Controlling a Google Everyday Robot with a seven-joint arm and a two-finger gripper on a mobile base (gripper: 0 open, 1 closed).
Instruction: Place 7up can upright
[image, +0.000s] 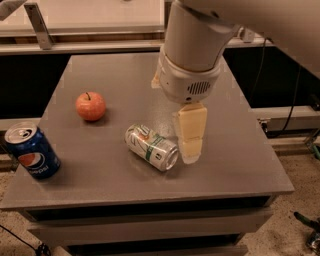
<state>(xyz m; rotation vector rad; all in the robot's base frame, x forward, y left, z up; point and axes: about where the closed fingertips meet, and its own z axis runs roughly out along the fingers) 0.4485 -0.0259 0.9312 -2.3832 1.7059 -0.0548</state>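
Righting the small white-and-silver aluminium 7up can (151, 147) with its green band calls first for a sound hold, and that looks to be the step in hand: the robot's cream-coloured gripper (190, 150) hangs tip-down just beside the can's silver end, on the side away from the apple, well above the flat grey table (235, 170), and the can is not in its hold. The gripper is spread wide open. A good approach would likely bring it across the middle of the can's round body, square to the long axis, so that the smooth cylinder neither rolls away nor slips when it is tipped up; a nudge at the end could send it rolling toward the table's front edge. The can lies on its side near the middle of the table, angled so that its silver top faces the front right and its other end points back toward the round red apple (90, 106). It looks undented, its logo facing upward. An upright blue Pepsi can (32, 150) stands well apart at the front left corner, out of the way.
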